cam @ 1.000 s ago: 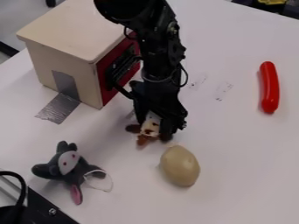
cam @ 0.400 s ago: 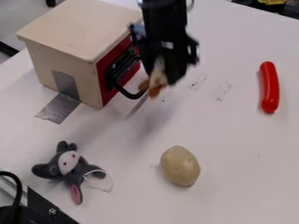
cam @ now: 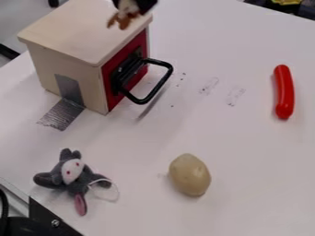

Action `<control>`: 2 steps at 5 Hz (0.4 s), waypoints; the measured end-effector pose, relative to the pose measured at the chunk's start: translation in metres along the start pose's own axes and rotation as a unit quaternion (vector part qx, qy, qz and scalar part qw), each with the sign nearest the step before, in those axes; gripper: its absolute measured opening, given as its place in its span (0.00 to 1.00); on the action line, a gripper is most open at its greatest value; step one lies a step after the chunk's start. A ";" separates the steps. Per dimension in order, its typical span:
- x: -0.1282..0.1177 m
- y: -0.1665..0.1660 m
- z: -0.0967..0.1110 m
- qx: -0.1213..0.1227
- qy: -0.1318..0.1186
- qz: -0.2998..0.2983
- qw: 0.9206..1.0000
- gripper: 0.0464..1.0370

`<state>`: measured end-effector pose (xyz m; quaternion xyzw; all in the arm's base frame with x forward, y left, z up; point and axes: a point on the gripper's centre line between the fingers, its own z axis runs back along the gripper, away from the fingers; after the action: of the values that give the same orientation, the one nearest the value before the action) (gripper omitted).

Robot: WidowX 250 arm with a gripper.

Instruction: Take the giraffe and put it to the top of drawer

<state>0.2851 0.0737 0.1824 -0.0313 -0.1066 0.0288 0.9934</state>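
Well, giraffe [cam: 123, 19] grasped in the black hand [cam: 131, 4], at the view's upper edge, seen against the drawer's [cam: 80, 32] pale wooden top, black handle [cam: 144, 100] on its red front, grey plush toy [cam: 75, 184] and potato [cam: 189, 175] on the white worktop [cam: 246, 152], red sausage [cam: 284, 92] well apart.

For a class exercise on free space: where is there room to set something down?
Bare white table lies between the oval beige potato and long red sausage, also between potato and curved black handle. Crowded: the red front of the wooden box, where the handle juts, and the top near the brown-white giraffe.
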 end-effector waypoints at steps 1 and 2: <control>0.000 0.033 0.003 0.029 0.001 0.023 0.999 0.46; -0.006 0.060 -0.003 0.053 0.017 0.044 0.997 0.46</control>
<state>0.2770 0.1332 0.1745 0.0162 -0.0861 0.0772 0.9932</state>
